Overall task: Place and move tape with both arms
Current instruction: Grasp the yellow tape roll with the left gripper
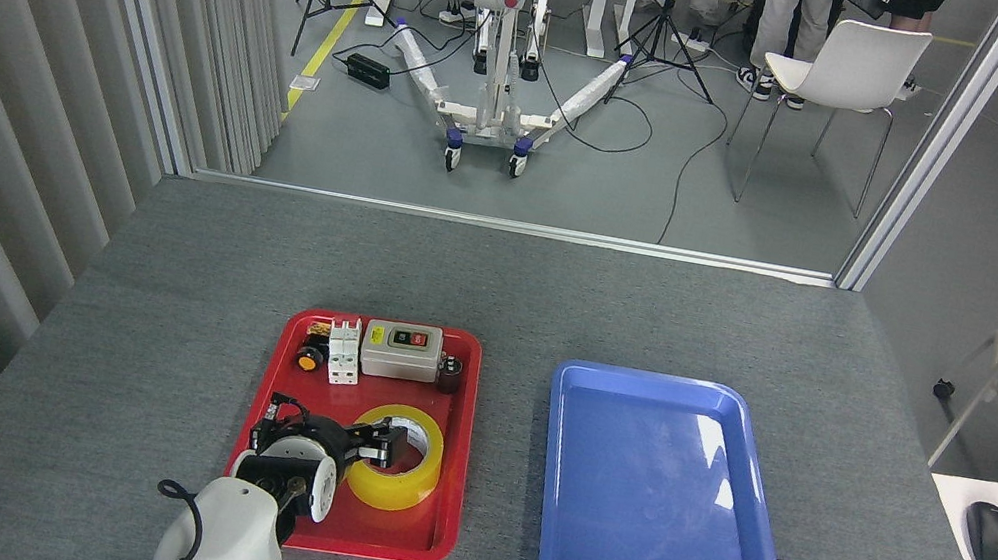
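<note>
Translucent yellow tape, white printed core, lies flat in red tray.

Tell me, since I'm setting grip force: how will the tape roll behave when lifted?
The tape looks rigid: a thick wound roll on a cardboard core. Its glossy film may be slippery. Lying flat in the red tray it won't roll; on edge it probably would.

Bare blue tray; crowded red tray.

I'm looking past the grey felt table at a grey floor where cables are trailing, a white chair is standing, and pleated grey curtains are hanging at left.
</note>
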Robot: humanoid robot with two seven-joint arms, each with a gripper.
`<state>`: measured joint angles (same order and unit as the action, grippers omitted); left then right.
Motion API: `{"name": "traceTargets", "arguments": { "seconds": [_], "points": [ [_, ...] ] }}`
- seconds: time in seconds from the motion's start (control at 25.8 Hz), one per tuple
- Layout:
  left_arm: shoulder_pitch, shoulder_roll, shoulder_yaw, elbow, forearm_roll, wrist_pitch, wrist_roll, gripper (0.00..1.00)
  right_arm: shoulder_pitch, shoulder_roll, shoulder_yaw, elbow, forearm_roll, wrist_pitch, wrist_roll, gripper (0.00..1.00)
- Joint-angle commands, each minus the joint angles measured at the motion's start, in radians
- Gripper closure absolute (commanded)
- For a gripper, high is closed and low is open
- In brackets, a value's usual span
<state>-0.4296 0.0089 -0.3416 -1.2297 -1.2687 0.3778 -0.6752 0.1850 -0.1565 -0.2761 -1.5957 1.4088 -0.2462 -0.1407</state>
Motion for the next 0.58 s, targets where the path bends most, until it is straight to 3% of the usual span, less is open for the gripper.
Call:
{"name": "traceTargets", "arguments": {
  "seconds": [0.0,0.12,0.35,0.54],
  "points": [
    [-0.064,0.000,-0.030,0.082,0.003,0.012,-0.007,0.00,-0.001,0.000,-0.002,0.000,-0.001,0.007,0.000,0.00],
    [-0.101,0.000,-0.050,0.122,0.022,0.012,-0.030,0.00,-0.001,0.000,0.000,0.000,-0.001,0.007,0.001,0.00],
    [-0.152,-0.006,-0.082,0.184,0.046,0.038,-0.210,0.00,0.001,0.000,0.000,0.000,-0.001,0.005,0.000,0.00],
    [-0.187,-0.007,-0.111,0.253,0.075,0.039,-0.228,0.00,-0.001,0.000,0.000,0.000,-0.001,0.005,0.001,0.00]
  ]
}}
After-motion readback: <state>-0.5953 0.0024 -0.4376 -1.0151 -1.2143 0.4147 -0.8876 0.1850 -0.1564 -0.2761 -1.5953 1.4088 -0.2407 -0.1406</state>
